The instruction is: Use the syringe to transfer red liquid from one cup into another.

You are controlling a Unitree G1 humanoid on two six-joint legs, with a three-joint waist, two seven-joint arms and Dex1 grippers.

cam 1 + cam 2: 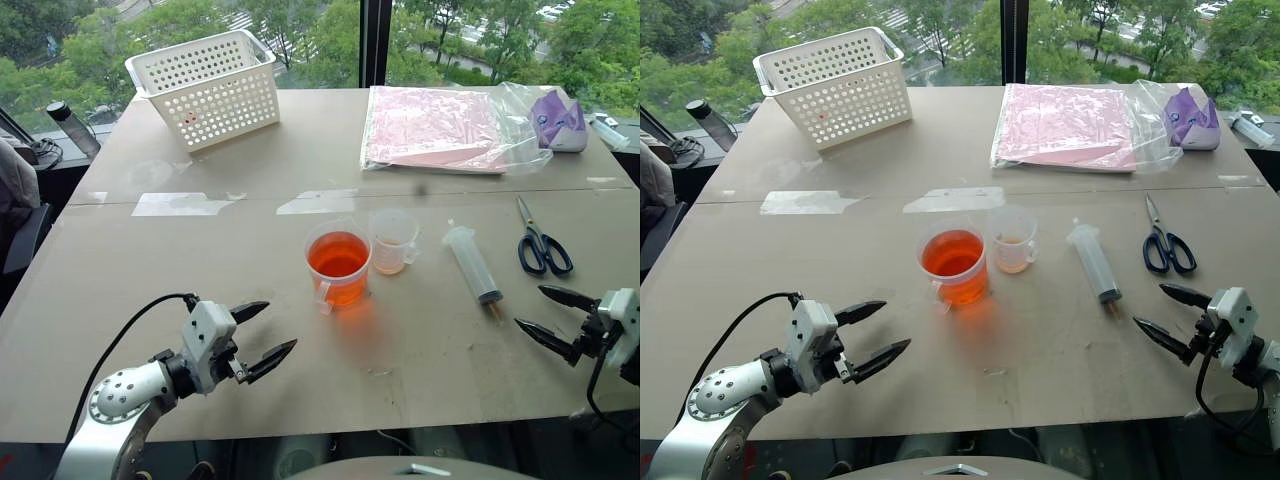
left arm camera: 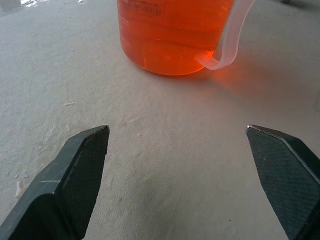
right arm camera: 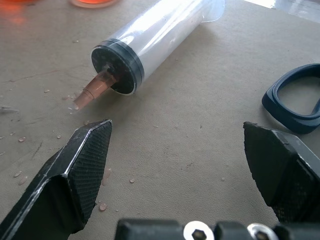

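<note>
Spanning beige table [image 1: 200,260], big windows [image 1: 330,40] with treetops behind.

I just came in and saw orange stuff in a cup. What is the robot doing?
Nothing is being held yet. Both hands hover open over the table. The left hand points at the wide cup of red liquid. The right hand faces the syringe, which lies flat beside the scissors. The small beaker stands right next to the cup.

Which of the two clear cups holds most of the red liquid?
The wider cup, on the robot's left of the pair, is mostly full. The narrower beaker beside it has only a thin layer at the bottom.
</note>
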